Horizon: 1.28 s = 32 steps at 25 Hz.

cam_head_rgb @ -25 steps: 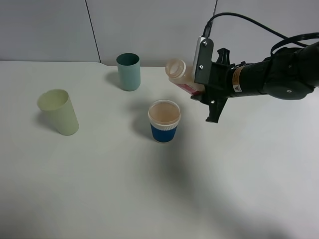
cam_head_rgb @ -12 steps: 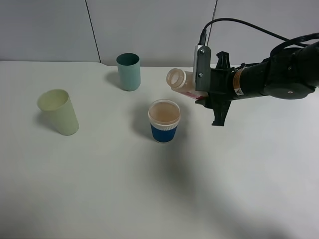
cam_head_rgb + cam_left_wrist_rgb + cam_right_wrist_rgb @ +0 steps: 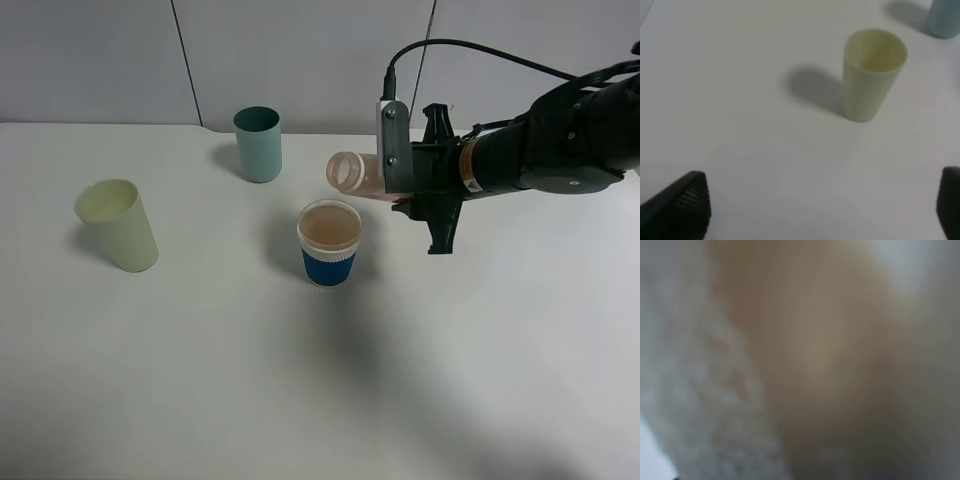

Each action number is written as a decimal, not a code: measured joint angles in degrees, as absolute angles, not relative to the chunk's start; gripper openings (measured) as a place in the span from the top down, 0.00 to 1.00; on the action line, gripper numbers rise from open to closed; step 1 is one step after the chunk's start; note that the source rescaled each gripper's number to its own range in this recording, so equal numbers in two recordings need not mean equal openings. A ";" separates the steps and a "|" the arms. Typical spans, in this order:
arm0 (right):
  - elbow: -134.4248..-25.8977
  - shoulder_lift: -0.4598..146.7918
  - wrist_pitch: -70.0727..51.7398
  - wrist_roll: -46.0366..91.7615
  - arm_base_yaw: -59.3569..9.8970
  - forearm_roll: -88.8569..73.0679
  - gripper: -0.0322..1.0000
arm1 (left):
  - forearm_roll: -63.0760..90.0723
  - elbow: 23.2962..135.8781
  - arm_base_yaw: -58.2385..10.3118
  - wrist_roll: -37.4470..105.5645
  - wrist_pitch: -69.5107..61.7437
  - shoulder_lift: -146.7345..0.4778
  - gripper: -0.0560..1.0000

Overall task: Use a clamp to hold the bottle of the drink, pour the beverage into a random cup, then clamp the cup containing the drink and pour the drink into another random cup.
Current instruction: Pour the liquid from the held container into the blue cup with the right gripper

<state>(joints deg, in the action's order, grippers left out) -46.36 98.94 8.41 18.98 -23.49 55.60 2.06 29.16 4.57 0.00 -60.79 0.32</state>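
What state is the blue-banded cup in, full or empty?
Empty: the blue-banded cup stands upright with its bare beige-pink inside showing below its white rim.

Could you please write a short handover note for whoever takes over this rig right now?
Left gripper: open, empty, near the pale green cup.
Right gripper: shut on the bottle, held on its side, mouth just above the blue cup.
Blue cup is still empty; teal cup stands behind it.
Done: bottle gripped.
To do: pour into the blue cup, grip it, pour into the teal cup.
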 joint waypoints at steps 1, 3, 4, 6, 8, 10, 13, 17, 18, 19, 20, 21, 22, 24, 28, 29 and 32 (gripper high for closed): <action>-46.53 98.94 7.66 18.98 -23.79 56.05 0.95 | 2.06 29.16 4.57 0.00 -60.79 0.32 0.31; -47.00 98.94 5.92 19.05 -24.66 57.26 0.95 | 2.06 29.16 4.57 0.00 -60.79 0.32 0.31; -47.35 98.94 5.42 19.07 -25.03 57.64 0.95 | 2.06 29.16 4.57 0.00 -60.79 0.32 0.31; -47.46 98.94 4.88 19.07 -25.10 57.68 0.95 | 2.06 29.16 4.57 0.00 -60.79 0.32 0.31; -47.46 98.94 4.47 19.07 -25.10 57.68 0.95 | 2.06 29.16 4.57 0.00 -60.79 0.32 0.31; -47.46 98.94 3.83 19.07 -25.10 57.68 0.95 | 2.06 29.16 4.57 0.00 -60.79 0.32 0.31; -47.46 98.94 2.77 19.43 -25.10 57.68 0.95 | 2.06 29.16 4.57 0.00 -60.79 0.32 0.31; -47.46 98.94 2.55 19.82 -25.10 57.70 0.95 | 2.06 29.16 4.57 0.00 -60.79 0.32 0.31; -47.46 98.94 2.55 19.82 -25.10 57.70 0.95 | 2.06 29.16 4.57 0.00 -60.79 0.32 0.31; -47.46 98.94 2.40 19.94 -25.10 57.83 0.95 | 2.06 29.16 4.57 0.00 -60.79 0.32 0.31; -47.46 98.94 2.15 20.03 -25.10 57.83 0.95 | 2.06 29.16 4.57 0.00 -60.79 0.32 0.31; -47.46 98.94 1.77 20.51 -25.10 57.83 0.95 | 2.06 29.16 4.57 0.00 -60.79 0.32 0.31; -47.46 98.94 0.99 21.44 -25.10 57.89 0.95 | 2.06 29.16 4.57 0.00 -60.79 0.32 0.31; -47.46 98.94 0.38 21.91 -25.16 57.89 0.95 | 2.06 29.16 4.57 0.00 -60.79 0.32 0.31; -47.46 98.94 -1.01 22.07 -26.51 57.89 0.95 | 2.06 29.16 4.57 0.00 -60.79 0.32 0.31; -47.46 98.94 -1.14 22.29 -26.96 57.89 0.95 | 2.06 29.16 4.57 0.00 -60.79 0.32 0.31; -47.46 98.94 -1.27 22.42 -28.30 57.89 0.95 | 2.06 29.16 4.57 0.00 -60.79 0.32 0.31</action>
<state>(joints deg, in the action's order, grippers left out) -47.46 98.94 -1.27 22.42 -28.30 57.89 2.06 29.16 4.57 0.00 -60.79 0.32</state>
